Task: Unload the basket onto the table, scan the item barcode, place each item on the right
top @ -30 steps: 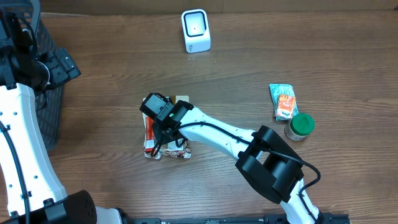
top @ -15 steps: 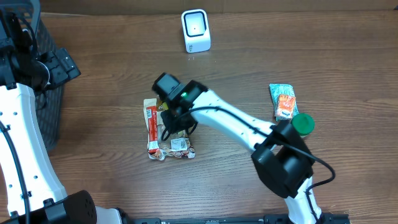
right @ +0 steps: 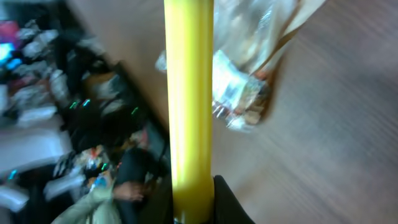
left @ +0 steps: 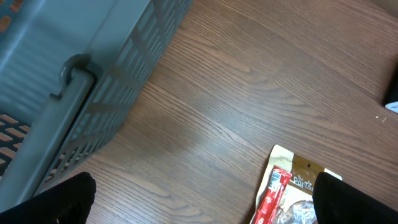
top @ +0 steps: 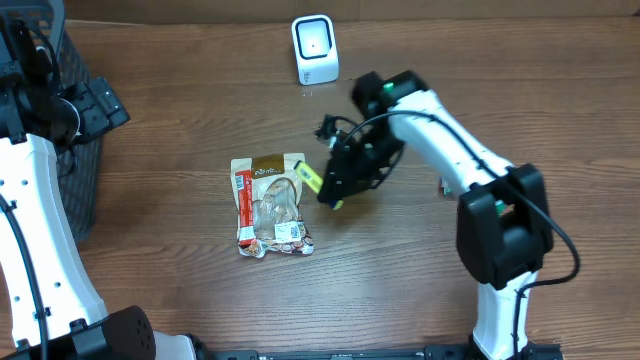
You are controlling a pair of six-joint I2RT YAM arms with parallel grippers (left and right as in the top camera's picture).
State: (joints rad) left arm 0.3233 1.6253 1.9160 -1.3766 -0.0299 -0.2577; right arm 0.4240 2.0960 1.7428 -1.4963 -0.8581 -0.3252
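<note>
Yellow item (top: 311, 178): long and narrow, gripped by the right claw (top: 335, 190) over the table (top: 180, 300). In the overhead view it sits just right of the snack bag (top: 268, 205) and well short of the scanner (top: 315, 48).
Right claw: closed on the yellow item. The wrist view shows dark fingers (right: 227, 202) pinching its lower end, with the bar running straight up the frame and the snack bag blurred behind it.
Right arm (top: 450, 130): white, reaching in from the near edge and bent towards the middle of the table.
Scanner: white, upright, at the far edge of the table, apart from both claws.
Snack bag: clear packet with a brown top and a red strip down one side, lying flat on the table, a white label at its near end.
Left claw (left: 208, 202): jaws wide apart, holding nothing. Dark fingertips (left: 354, 199) show at both lower corners of its wrist view, above the wood.
Basket (left: 74, 74): grey-blue with a slatted wall, at the left side of the table, near the left claw.
Table: brown wood grain.
</note>
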